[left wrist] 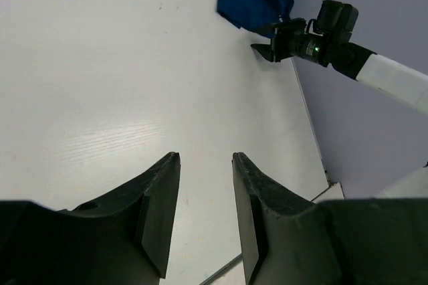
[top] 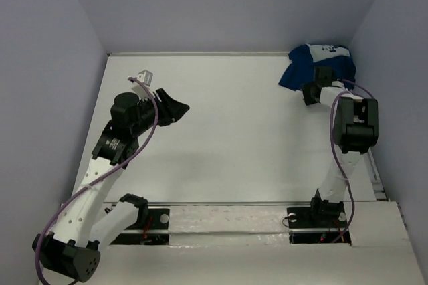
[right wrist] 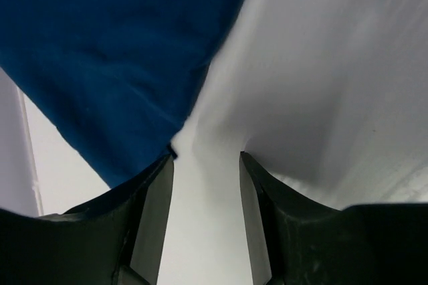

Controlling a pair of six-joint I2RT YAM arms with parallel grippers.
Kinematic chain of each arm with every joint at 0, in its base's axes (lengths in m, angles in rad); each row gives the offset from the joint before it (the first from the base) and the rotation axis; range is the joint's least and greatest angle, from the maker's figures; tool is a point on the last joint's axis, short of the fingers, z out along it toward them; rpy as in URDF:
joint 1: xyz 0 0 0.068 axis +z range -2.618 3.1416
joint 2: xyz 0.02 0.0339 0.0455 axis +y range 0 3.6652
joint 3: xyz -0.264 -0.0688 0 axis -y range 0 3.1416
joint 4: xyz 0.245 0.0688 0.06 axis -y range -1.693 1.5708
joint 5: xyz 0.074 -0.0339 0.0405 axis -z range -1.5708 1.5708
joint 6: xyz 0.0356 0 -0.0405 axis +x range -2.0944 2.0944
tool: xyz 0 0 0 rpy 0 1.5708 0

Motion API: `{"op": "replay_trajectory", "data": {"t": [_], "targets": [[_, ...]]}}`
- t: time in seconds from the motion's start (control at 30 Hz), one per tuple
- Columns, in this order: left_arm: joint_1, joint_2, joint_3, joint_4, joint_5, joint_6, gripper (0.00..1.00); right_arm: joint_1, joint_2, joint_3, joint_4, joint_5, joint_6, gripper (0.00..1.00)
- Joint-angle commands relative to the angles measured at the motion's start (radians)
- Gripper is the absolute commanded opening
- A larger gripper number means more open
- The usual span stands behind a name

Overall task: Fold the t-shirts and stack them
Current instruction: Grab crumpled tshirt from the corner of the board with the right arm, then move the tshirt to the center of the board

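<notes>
**While the blue t-shirt sits bunched in the far right corner, both my grippers stand released**

Although the t-shirt (top: 319, 64) is meant to be folded, it lies crumpled on the white desk (top: 227, 144), at the far right where the two pale walls meet. It is a dark royal blue, and a bit of white print (top: 331, 49) shows on its far side.

My right gripper (top: 311, 94) is stretched out to that corner, just at the near edge of the cloth. In the right wrist view its fingers are parted with bare desk between them. The tip of the left finger (right wrist: 157, 178) meets the hem of the blue cloth, but nothing is pinched. Whether that finger presses on the cloth or only sits beside it, I cannot tell.

My left gripper (top: 182, 106) hangs over the left half of the desk, well apart from the t-shirt. It is also released, with only bare desk showing between its fingers, and it points towards the right.
</notes>
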Motion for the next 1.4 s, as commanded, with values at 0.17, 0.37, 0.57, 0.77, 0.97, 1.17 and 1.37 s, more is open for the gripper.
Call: {"op": "replay_trajectory", "data": {"t": [0.17,0.37,0.57,0.77,0.97,1.17,1.37], "targets": [[-0.002,0.009,0.038,-0.028,-0.054,0.018,0.38,0.003,0.149,0.185,-0.005,0.052,0.061,0.48],[-0.002,0.007,0.073,-0.080,-0.091,0.041,0.38,0.003,0.214,0.249,-0.005,0.046,0.030,0.16],[-0.002,-0.002,0.065,-0.087,-0.120,0.047,0.38,0.036,0.121,0.317,0.141,-0.107,-0.205,0.00],[0.007,0.049,0.107,-0.146,-0.213,0.043,0.39,0.123,-0.045,0.576,0.159,-0.360,-0.445,0.00],[0.007,0.049,0.146,-0.140,-0.247,0.035,0.47,0.123,-0.143,0.890,0.025,-0.661,-0.533,0.00],[0.016,0.090,0.251,-0.167,-0.305,0.063,0.52,0.114,-0.326,0.836,0.035,-0.889,-0.622,0.00],[0.034,0.092,0.312,-0.207,-0.368,0.073,0.56,0.094,-0.575,0.152,0.256,-1.147,-0.643,0.00]]}}
